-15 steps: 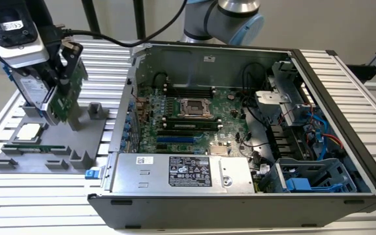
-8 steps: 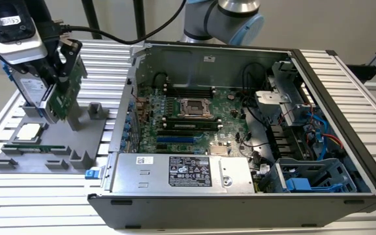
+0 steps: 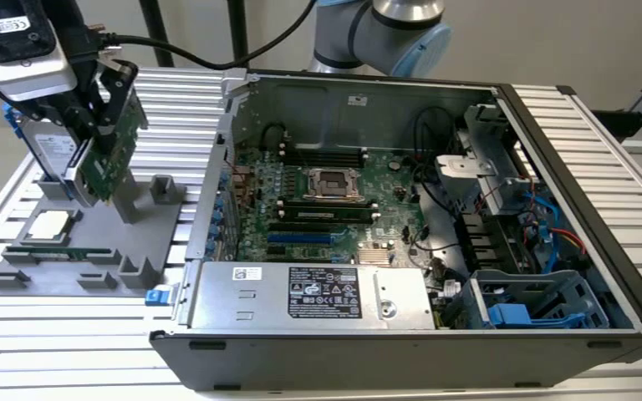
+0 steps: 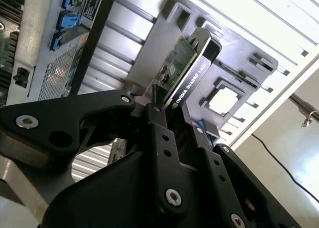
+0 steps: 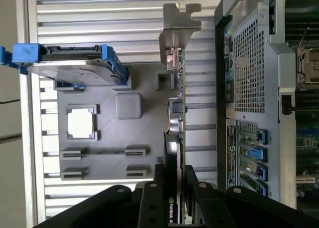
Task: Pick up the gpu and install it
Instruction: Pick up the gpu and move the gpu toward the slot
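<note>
exterior view: gpu (image 3: 107, 159) held upright over grey tray (image 3: 154, 242) at exterior view's left, beside hard drive (image 3: 49, 144), outside computer case (image 3: 410, 368).
second wrist view: gripper (image 4: 169, 106) seen with fingers (image 4: 159, 130) clamped on gpu's edge.
first wrist view: metal bracket (image 5: 178, 26) seen at gpu's far end.
gpu judged light, stiff, fragile; best gripped by board edges, components spared.

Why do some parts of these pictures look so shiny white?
Second wrist view: light washes out the table slats behind the gpu, while the gripper looks dark. First wrist view: the square chip glares white. Exterior view: uneven light.
</note>
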Tool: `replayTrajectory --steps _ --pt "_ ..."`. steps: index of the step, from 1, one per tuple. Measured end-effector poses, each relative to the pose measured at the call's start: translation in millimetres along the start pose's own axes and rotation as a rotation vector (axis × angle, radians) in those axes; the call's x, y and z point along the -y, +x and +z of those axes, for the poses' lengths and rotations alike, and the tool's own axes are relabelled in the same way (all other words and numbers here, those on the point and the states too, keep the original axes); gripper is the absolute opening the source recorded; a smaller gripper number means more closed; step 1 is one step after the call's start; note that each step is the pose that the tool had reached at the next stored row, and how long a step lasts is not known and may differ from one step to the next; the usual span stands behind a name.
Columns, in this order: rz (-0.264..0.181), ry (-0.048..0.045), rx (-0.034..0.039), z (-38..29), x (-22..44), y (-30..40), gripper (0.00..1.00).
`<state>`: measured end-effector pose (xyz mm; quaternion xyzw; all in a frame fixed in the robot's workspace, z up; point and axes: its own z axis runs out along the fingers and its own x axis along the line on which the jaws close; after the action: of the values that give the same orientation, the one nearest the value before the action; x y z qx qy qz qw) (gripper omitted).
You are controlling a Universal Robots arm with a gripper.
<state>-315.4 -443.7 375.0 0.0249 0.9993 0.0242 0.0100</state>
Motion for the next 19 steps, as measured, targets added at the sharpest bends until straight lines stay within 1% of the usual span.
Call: replayTrajectory --steps 19 --pt "0.0 0.0 0.0 -16.1 -0.8 -0.3 0.0"
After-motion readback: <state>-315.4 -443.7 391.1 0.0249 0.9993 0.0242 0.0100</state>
